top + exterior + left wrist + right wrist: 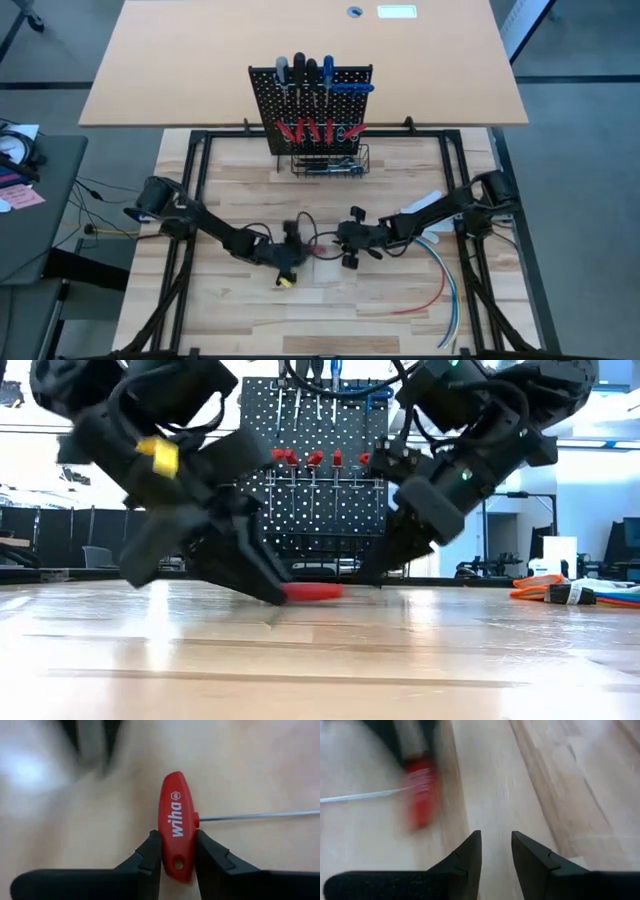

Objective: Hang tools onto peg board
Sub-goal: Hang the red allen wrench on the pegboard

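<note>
The only writing I can read is the white brand word "wiha", printed lengthwise down the red plastic T-handle (176, 825) of the thin steel-shafted hex key that sits between my left fingers (150, 855). Just above that word on the same handle stands a small white hexagon-shaped emblem, too small for me to make out what is inside it. The white lettering on that red handle seen from my right wrist is smeared beyond reading, and I can read nothing else in any view.
</note>
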You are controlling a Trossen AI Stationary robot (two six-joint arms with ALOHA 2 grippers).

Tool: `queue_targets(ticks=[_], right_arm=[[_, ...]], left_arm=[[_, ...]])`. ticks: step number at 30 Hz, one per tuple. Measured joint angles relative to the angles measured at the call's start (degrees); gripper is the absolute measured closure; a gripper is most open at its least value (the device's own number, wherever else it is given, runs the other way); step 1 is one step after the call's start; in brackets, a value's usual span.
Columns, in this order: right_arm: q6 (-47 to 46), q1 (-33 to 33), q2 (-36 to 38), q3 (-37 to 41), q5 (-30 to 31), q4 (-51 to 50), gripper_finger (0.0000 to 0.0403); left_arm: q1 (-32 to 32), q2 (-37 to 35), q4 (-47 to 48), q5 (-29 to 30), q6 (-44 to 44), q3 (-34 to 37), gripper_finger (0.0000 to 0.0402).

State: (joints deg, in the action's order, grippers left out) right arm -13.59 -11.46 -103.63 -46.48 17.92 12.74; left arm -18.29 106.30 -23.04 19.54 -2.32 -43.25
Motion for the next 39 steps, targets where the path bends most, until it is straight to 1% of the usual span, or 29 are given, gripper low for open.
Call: queue_targets(ticks=[2, 4, 6, 8, 11, 13, 15, 17, 20, 22, 25, 28, 30, 32, 39], right_arm=[[-0.4, 0.0, 0.8, 0.0, 0.1, 0.4, 0.029], [-0.6, -0.2, 1.5, 0.0, 0.1, 1.4, 0.029], [-1.4, -0.4, 1.7, 0.0, 0.1, 4.0, 0.029], [-2.4, -0.5, 1.3, 0.0, -0.3, 7.8, 0.029], [-3.5, -0.2, -0.4, 0.0, -4.0, 17.0, 0.0287], [-3.5, 0.1, -1.7, 0.0, -7.0, 23.4, 0.0275], [-3.1, 0.4, -2.5, 0.0, -9.0, 28.0, 0.0254], [-3.6, 1.1, -2.5, 0.0, -9.1, 29.1, 0.0229], [-5.6, 2.4, -2.5, 0.0, -9.1, 30.9, 0.0198], [-5.9, 3.1, -2.5, 0.0, -10.7, 33.0, 0.0186], [-6.7, 3.7, -2.5, -0.7, -12.2, 34.7, 0.0184], [-7.1, 3.9, -2.6, -1.8, -12.7, 34.2, 0.0198], [-7.2, 4.1, -2.6, -2.7, -14.8, 34.1, 0.0216], [-7.4, 4.2, -2.5, -3.6, -16.2, 32.5, 0.0239], [-7.6, 4.2, -2.6, -4.0, -16.3, 29.7, 0.0332]], left_arm=[[-1.3, -2.8, 5.1, 10.3, -1.5, 0.3, 0.0331], [-3.5, -5.6, 9.7, 22.1, -3.3, 0.3, 0.0331], [-6.0, -8.1, 12.8, 32.8, -5.0, 0.3, 0.0331], [-8.2, -9.4, 13.7, 40.2, -7.7, 0.3, 0.0331], [-11.3, -9.8, 11.6, 46.4, -12.9, 0.3, 0.0331], [-12.9, -9.8, 9.6, 48.4, -15.9, 0.2, 0.0331], [-14.0, -9.6, 7.9, 49.4, -17.5, 0.2, 0.0331], [-14.8, -9.5, 6.9, 51.3, -18.9, 0.2, 0.0331], [-15.6, -9.6, 6.2, 52.1, -20.0, 0.2, 0.0331], [-15.8, -9.6, 5.6, 52.4, -20.7, 0.2, 0.0331], [-15.8, -9.6, 5.7, 52.2, -21.0, 0.2, 0.0331], [-15.8, -9.6, 5.6, 52.1, -21.0, 0.2, 0.0331], [-15.8, -9.6, 5.6, 52.0, -21.0, 0.2, 0.0331], [-15.8, -9.6, 5.5, 51.9, -20.6, 0.2, 0.0331], [-15.9, -9.6, 5.4, 51.4, -20.6, 0.2, 0.0331]])
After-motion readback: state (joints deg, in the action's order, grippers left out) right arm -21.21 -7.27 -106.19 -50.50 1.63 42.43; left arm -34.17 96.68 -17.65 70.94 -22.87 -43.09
